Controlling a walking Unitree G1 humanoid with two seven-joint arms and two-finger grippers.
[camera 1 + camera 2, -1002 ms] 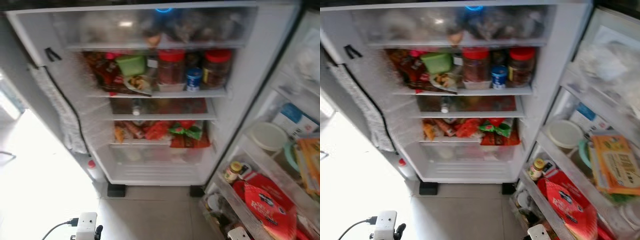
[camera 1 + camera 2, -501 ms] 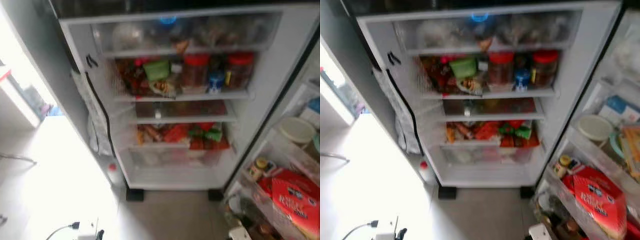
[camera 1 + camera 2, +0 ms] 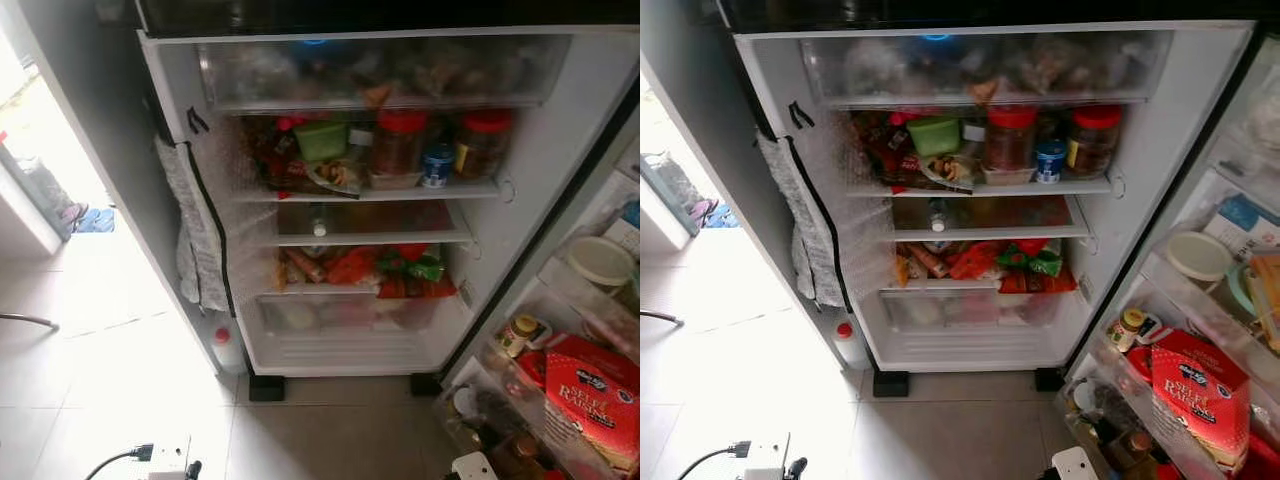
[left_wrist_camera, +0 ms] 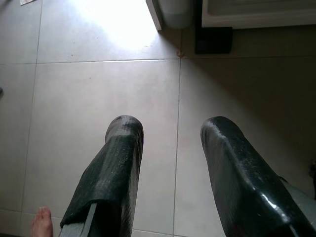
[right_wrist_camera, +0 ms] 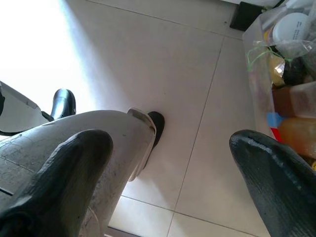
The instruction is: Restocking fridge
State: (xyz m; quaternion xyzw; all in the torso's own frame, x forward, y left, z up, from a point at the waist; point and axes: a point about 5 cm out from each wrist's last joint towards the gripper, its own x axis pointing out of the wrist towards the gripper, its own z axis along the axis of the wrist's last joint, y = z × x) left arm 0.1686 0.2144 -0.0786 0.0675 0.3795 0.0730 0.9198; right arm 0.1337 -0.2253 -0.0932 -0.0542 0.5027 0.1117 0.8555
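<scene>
The open fridge stands before me, its shelves packed. On the second shelf are two red-lidded jars, a green box and a blue can. Red and green packets lie lower down, above a clear drawer. The open door at the right carries a red box, a white lidded tub and a small yellow-lidded jar. My left gripper hangs open over the floor tiles. My right gripper hangs open over the tiles beside the door's bottom bin.
A red-capped white bottle stands on the floor at the fridge's left foot. A grey cloth hangs down the fridge's left side. Bright tiled floor stretches away to the left. A person's toes show near my left gripper.
The head camera has swung left and the picture has sharpened, so the fridge sits further right in view. Nothing in the fridge has moved.
</scene>
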